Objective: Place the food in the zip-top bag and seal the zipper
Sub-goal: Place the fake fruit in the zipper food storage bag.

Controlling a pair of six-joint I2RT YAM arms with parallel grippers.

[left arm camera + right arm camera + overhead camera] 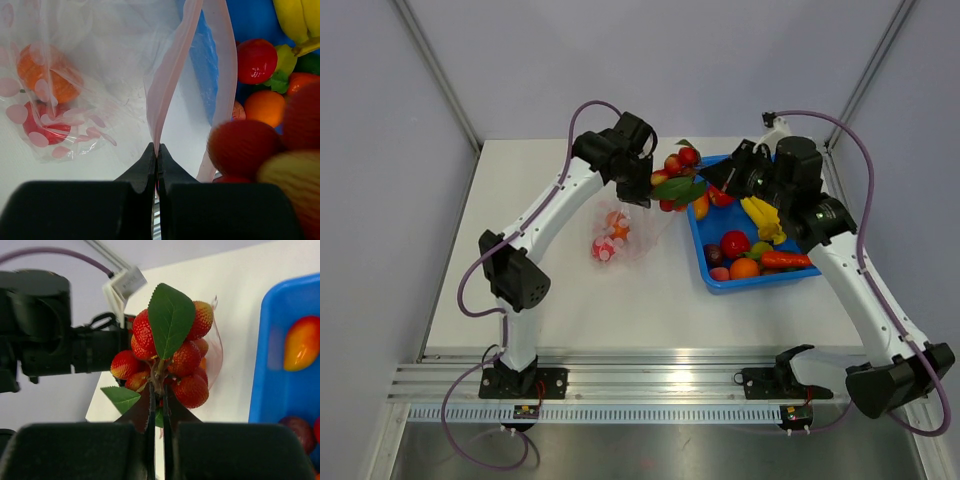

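My left gripper (157,149) is shut on the pink zipper edge (170,75) of the zip-top bag (625,235), holding its mouth up. An orange fruit (47,72) and a red fruit (42,125) lie inside the bag. My right gripper (158,390) is shut on the stem of a cluster of red bumpy fruits with green leaves (172,355). In the top view that cluster (678,178) hangs right beside the left gripper (638,190) at the bag's mouth. More food lies in the blue tray (700,250): a banana (761,216), a carrot (786,260) and round fruits.
The blue tray (272,365) stands to the right of the bag. Grey walls with metal posts surround the white table (570,310). A metal rail (650,380) runs along the near edge by the arm bases.
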